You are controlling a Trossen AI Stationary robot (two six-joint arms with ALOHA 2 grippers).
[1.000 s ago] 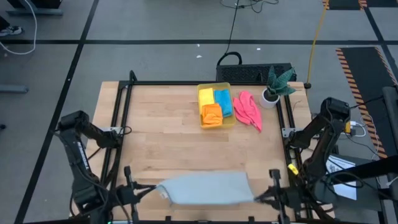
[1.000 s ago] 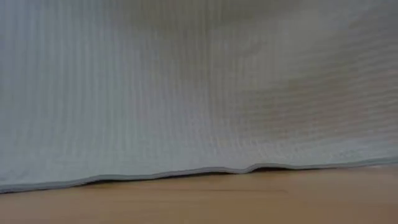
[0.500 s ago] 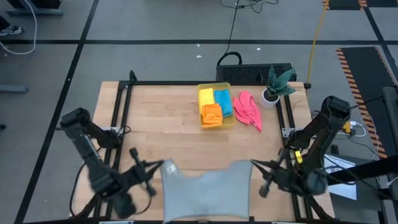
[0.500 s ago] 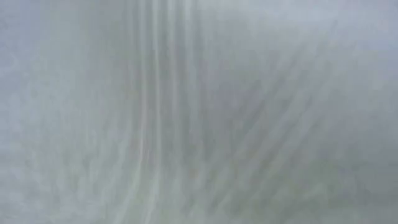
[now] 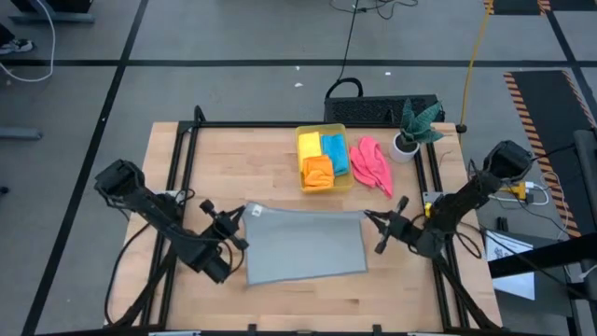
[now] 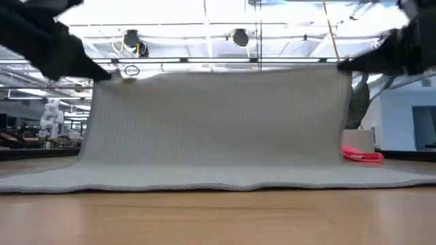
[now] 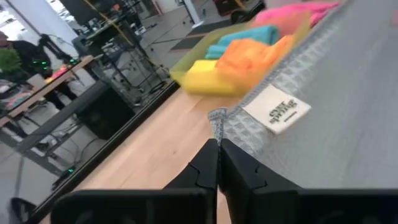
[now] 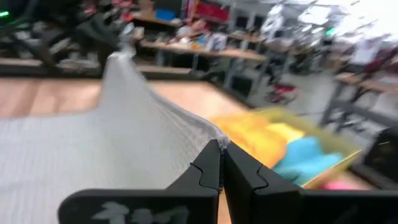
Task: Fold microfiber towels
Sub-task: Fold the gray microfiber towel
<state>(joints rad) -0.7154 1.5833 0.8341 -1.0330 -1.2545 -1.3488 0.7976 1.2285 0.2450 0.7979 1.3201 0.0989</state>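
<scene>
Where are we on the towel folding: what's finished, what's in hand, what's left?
Done, apparently: yellow towel, orange towel and blue towel sit folded in the yellow bin. In hand: the grey towel, its far corners pinched by the left gripper and right gripper, near edge on the table. Left: completing this fold, then the crumpled pink towel.
</scene>
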